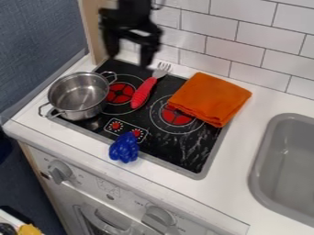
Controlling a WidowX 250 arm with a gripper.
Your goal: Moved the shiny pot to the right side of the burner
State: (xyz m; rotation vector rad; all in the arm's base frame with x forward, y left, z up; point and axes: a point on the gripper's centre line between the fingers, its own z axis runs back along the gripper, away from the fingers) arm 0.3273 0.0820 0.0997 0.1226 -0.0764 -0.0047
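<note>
My gripper [129, 56] hangs at the top of the view, above the back left of the stove, open with a wide gap between its fingers. The shiny metal pot [78, 94] stands upright and empty at the left edge of the black cooktop, apart from the gripper, which is up and to its right. One pot handle points to the back right, the other to the front left. Just right of the pot is the red left burner [120, 93], its left edge close against the pot.
A red-handled fork [143, 93] lies between the left burner and the right burner [176, 115]. A folded orange cloth [210, 99] covers the cooktop's back right. A blue object [124, 148] sits at the front edge. Tiled wall [233, 45] behind, grey sink [288, 165] at right.
</note>
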